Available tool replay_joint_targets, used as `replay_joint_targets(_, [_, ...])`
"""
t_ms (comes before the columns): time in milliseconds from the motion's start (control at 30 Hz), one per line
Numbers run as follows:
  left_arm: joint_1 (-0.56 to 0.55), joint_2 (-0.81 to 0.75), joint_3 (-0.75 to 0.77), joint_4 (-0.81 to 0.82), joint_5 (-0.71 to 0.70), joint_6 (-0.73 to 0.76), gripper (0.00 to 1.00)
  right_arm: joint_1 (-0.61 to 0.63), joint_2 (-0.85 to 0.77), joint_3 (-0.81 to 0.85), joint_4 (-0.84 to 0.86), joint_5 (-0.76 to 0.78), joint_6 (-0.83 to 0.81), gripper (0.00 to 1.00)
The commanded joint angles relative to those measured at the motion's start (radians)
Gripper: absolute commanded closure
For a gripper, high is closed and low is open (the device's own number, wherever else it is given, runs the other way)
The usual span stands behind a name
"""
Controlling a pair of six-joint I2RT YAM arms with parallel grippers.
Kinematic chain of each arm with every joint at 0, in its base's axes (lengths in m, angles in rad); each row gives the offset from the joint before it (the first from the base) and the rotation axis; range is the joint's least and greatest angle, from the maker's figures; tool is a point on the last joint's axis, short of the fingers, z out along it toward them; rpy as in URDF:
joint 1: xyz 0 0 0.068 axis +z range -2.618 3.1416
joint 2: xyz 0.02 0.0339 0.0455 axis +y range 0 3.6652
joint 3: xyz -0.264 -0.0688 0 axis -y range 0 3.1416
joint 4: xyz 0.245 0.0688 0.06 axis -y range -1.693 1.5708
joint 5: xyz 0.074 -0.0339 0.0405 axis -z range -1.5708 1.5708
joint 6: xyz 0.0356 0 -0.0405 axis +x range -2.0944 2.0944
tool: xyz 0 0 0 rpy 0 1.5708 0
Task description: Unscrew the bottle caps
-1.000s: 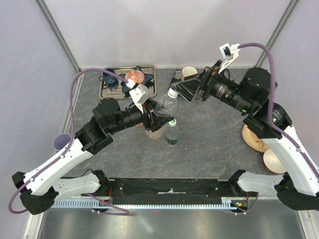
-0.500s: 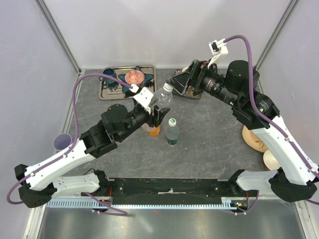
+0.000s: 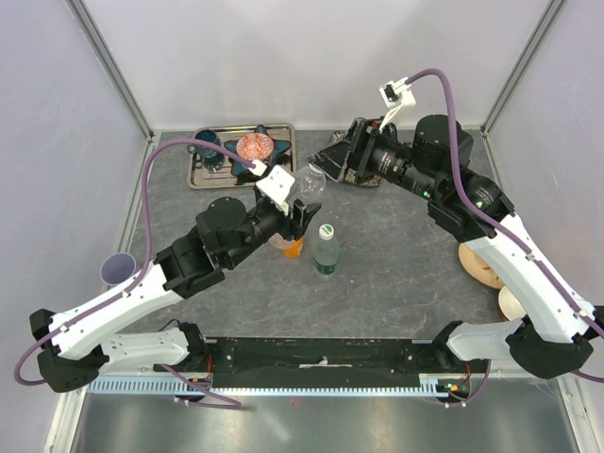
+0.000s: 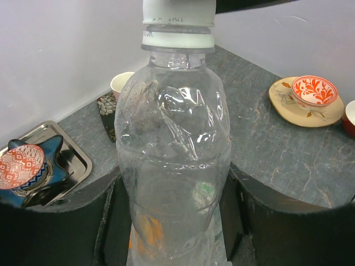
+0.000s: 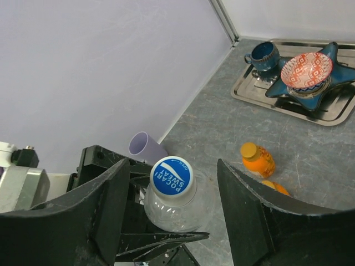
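Note:
My left gripper is shut on the body of the colourless clear bottle and holds it above the table, neck tilted toward the back. In the left wrist view the bottle fills the space between my fingers. Its blue-and-white cap is on. My right gripper is open, its jaws on either side of the cap and apart from it. The green-tinted bottle stands capped beside my left gripper. Two orange bottles with orange caps stand below, one partly hidden.
A metal tray at the back left holds a blue star dish, a red patterned bowl and a blue mug. A purple cup stands at the left edge. Plates with bowls sit at the right. A paper cup stands at the back.
My left gripper has carried the clear bottle back and raised its neck. My right gripper has moved slightly left and down and now stands over the cap.

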Motion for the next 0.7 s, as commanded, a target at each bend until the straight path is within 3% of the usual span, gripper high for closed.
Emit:
replay_joint_targets(0, [-0.008, 0.001, 0.003, 0.029, -0.019, 0.032, 0.72, 0.005, 0.009, -0.015, 0.031, -0.018, 0.001, 0.31])
replay_joint_targets(167, [-0.011, 0.001, 0.000, 0.027, -0.018, 0.032, 0.72, 0.005, 0.001, -0.027, 0.041, -0.012, -0.004, 0.40])
replay_joint_targets(367, [-0.011, 0.000, -0.006, 0.027, -0.015, 0.028, 0.72, 0.007, -0.008, -0.049, 0.044, -0.013, -0.010, 0.60])
replay_joint_targets(400, [-0.011, -0.002, -0.008, 0.027, -0.013, 0.028, 0.72, 0.007, -0.014, -0.059, 0.047, -0.018, -0.013, 0.70])
replay_joint_targets(467, [-0.011, -0.005, -0.006, 0.029, -0.006, 0.025, 0.72, 0.007, -0.020, -0.069, 0.053, -0.039, -0.030, 0.81])
replay_joint_targets(500, [-0.013, -0.006, -0.003, 0.032, 0.002, 0.020, 0.72, 0.007, -0.026, -0.073, 0.053, -0.062, -0.052, 0.98])
replay_joint_targets(667, [-0.010, -0.068, -0.017, 0.079, 0.186, 0.000, 0.72, 0.007, -0.077, -0.089, 0.088, -0.182, -0.148, 1.00])
